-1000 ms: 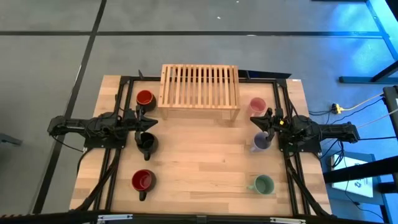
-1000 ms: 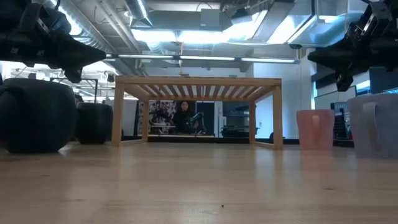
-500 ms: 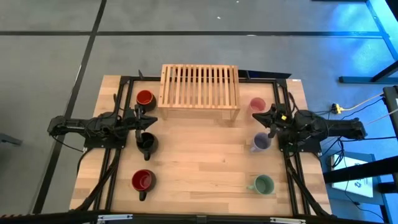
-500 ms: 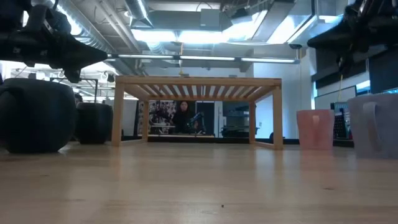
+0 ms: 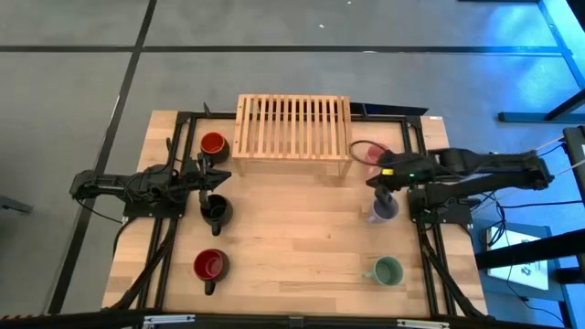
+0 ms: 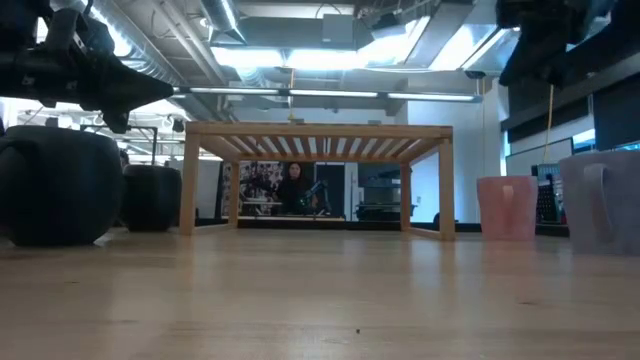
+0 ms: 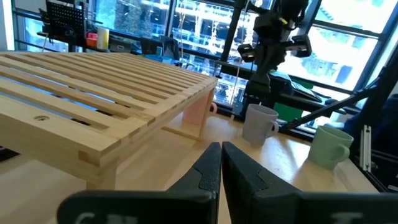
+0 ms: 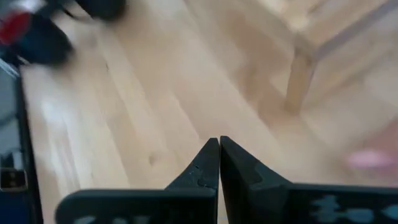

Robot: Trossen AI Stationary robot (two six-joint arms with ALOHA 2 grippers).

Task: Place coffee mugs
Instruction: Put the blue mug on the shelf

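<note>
Hovering above the desk's right side, the right pincer (image 5: 382,175) is showing its two fingers pressed together in its wrist view, holding nothing. It is hanging between the pink mug (image 5: 377,153), just toward the far edge, and the lavender mug (image 5: 384,208), just toward the near edge; both are standing upright. The green mug (image 5: 388,271) is sitting near the near right corner. The left pincer (image 5: 207,176), also closed and empty, is waiting over the left side beside the black mug (image 5: 215,209). The right arm is clearly the nearer one for pink or lavender.
</note>
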